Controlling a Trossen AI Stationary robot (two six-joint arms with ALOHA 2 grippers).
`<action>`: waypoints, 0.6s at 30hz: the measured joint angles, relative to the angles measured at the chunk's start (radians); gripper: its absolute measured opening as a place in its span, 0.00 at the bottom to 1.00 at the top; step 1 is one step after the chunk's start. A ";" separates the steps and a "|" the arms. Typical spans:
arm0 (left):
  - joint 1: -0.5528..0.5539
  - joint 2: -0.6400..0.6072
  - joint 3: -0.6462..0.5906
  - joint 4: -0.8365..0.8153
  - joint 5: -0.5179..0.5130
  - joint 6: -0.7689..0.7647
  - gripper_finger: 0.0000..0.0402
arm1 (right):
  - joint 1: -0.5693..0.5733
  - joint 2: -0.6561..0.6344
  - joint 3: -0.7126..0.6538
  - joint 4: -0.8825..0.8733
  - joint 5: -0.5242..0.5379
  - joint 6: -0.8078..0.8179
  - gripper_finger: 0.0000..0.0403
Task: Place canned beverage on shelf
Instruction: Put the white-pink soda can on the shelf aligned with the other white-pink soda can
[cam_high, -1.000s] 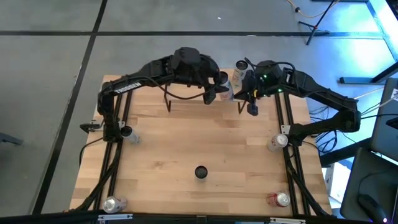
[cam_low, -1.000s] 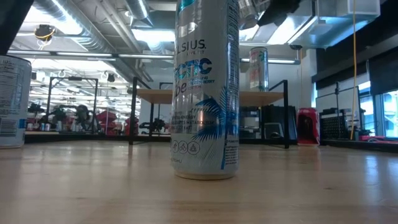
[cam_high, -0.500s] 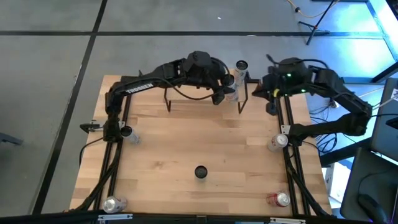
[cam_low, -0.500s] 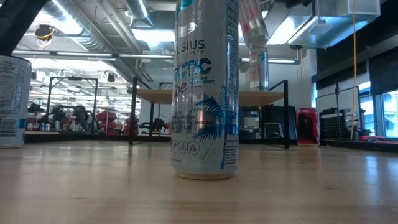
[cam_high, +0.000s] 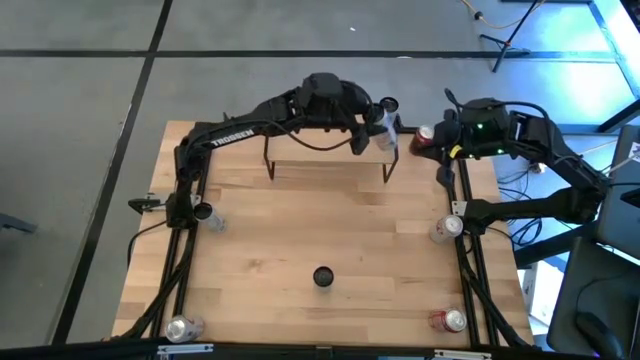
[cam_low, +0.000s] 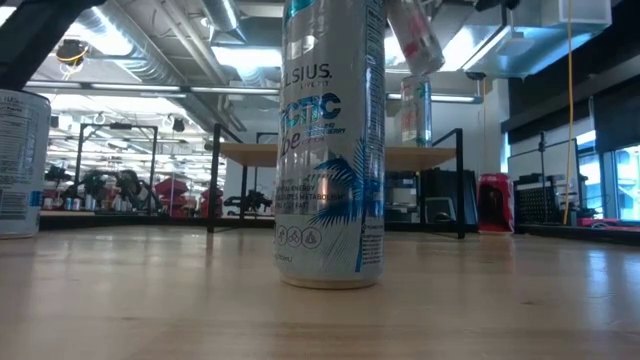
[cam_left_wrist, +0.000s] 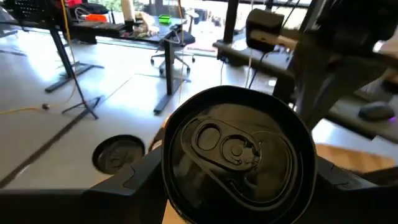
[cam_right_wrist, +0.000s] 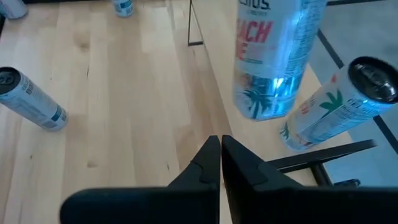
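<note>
You get bright overhead ceiling lights (cam_low: 240, 55); the worktop (cam_low: 150, 300) foreground blurs, and blue glare (cam_high: 615, 40) washes one corner.

Seen from above, a can (cam_high: 383, 133) is held tilted in the left gripper (cam_high: 368, 135) over the right end of the shelf (cam_high: 325, 158) at the tabletop's (cam_high: 300, 230) far edge — another can (cam_high: 388, 105) stands just behind it. The right gripper (cam_high: 441, 172) is kept near the far right corner, beside a red can (cam_high: 424, 135). A dark-topped can (cam_high: 323, 276) is seen near the front centre — others (cam_high: 446, 229) are set along the side edges.
</note>
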 joint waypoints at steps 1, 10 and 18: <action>0.002 0.004 0.000 -0.007 -0.001 0.017 0.58 | 0.000 0.000 -0.009 0.002 0.000 0.000 0.01; -0.005 0.049 -0.002 -0.041 0.023 0.035 0.58 | 0.000 -0.001 -0.111 0.073 0.000 0.000 0.01; -0.008 0.042 -0.001 0.010 0.175 0.023 0.58 | 0.001 0.000 -0.222 0.204 0.029 0.007 0.01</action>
